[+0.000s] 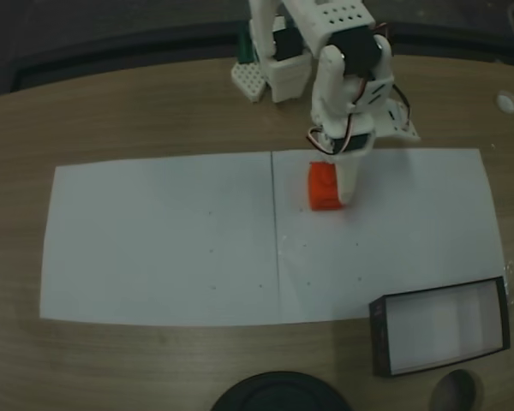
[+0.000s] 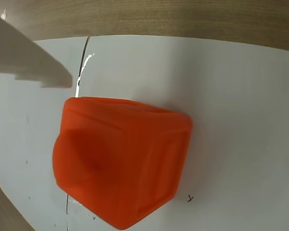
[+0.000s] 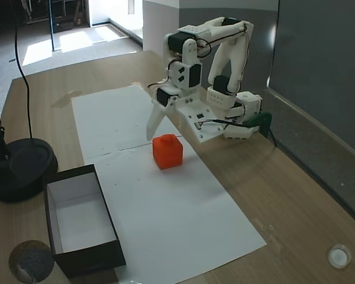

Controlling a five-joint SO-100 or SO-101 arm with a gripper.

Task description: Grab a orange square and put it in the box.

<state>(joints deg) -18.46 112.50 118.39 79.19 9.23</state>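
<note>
1 orange square [image 1: 324, 187] sits on the white paper [image 1: 154, 240], near the seam between its 2 sheets; in the wrist view it [image 2: 123, 161] looks large and close. The gripper [image 3: 165, 121] hangs just beside it with its jaws spread, clasping nothing, 1 pale finger [image 2: 29, 57] off to the cube's side. 1 box [image 3: 83, 222], black-walled with a white floor, holds nothing and stands well apart, at the paper's corner. 1 round black base [image 3: 21, 168] rests near the box. The surface [image 1: 154, 120] is brown wood.
</note>
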